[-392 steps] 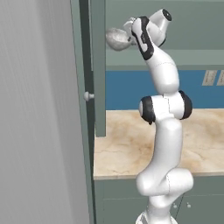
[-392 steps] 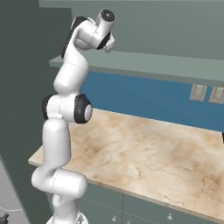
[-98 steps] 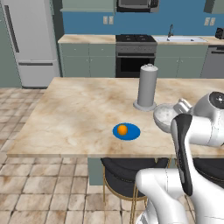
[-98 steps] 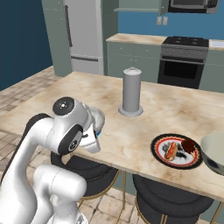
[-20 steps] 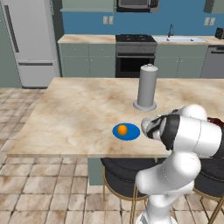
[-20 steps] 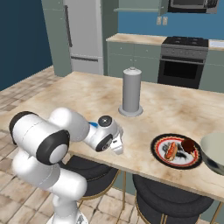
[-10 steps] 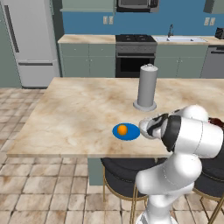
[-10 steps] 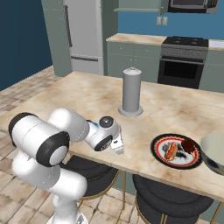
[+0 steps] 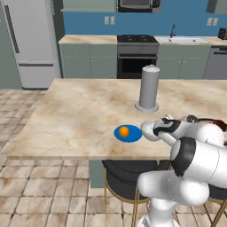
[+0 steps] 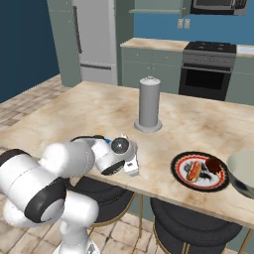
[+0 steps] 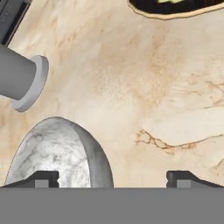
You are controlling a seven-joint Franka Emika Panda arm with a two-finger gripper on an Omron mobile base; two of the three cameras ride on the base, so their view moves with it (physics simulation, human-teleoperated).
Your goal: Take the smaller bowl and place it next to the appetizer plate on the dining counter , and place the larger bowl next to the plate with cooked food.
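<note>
Marbled dining counter (image 9: 80, 111) spreads under me. My claw (image 11: 113, 178) spreads wide, the small grey bowl (image 11: 59, 153) against its left finger, beside the blue appetizer plate (image 9: 128, 133).

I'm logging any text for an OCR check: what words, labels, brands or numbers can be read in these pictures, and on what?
None: nothing legible anywhere.
The grey canister, blue plate, small bowl and plate of cooked food are without lettering.
</note>
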